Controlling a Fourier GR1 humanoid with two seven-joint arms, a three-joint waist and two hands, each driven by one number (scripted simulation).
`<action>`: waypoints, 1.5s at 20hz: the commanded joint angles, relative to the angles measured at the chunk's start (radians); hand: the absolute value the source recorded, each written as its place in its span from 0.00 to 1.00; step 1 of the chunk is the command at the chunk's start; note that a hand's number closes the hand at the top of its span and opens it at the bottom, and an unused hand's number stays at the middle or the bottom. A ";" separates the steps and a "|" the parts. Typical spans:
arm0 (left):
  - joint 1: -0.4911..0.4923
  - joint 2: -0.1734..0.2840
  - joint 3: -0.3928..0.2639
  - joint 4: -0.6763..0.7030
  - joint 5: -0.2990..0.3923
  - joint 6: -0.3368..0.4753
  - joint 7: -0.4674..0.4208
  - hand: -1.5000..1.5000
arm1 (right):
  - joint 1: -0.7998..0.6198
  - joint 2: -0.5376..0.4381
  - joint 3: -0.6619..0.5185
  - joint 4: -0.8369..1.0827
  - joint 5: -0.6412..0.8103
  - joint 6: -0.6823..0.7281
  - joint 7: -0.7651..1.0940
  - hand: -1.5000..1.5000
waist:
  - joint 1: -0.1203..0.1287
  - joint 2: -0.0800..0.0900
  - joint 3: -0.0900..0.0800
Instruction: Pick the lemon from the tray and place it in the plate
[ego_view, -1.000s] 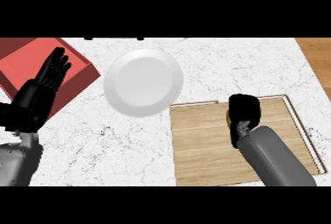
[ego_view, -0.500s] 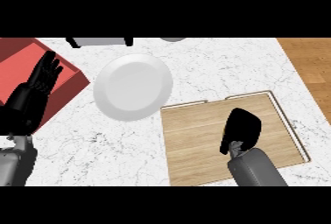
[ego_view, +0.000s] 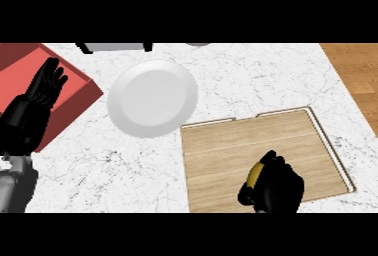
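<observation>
marble counter (ego_view: 258, 75); right hand (ego_view: 275, 189) grips lemon (ego_view: 255, 174) over tray (ego_view: 244, 145)

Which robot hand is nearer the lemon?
Right. The right robot hand is curled round the lemon on the wooden tray; the left robot hand rests open at the left edge.

- Right hand (ego_view: 275, 187) sits low in the head view, near the bottom edge, right of centre, back of the hand facing up.
- Its fingers are curled tight round the lemon (ego_view: 255, 174); only a yellow sliver shows at the hand's left side.
- Hardly any right forearm is in view.
- Left hand (ego_view: 33, 102) rests at the far left, fingers straight and pointing up and away, holding nothing.
- The grey left forearm (ego_view: 13, 185) comes up from the lower left corner.
</observation>
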 joint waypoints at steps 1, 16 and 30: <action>0.022 -0.021 -0.030 -0.011 -0.019 -0.003 -0.028 0.50 | 0.050 0.024 0.156 -0.149 0.119 -0.056 0.264 1.00 | 0.025 0.011 0.004; -0.074 -0.038 -0.045 0.043 -0.028 -0.012 -0.027 0.50 | -0.279 0.025 0.289 -0.189 0.154 -0.131 0.265 1.00 | 0.087 0.040 0.005; -0.127 -0.069 -0.100 0.026 -0.037 -0.028 0.001 0.50 | -0.684 0.025 -0.026 0.185 -0.126 -0.282 0.203 1.00 | 0.166 0.056 0.007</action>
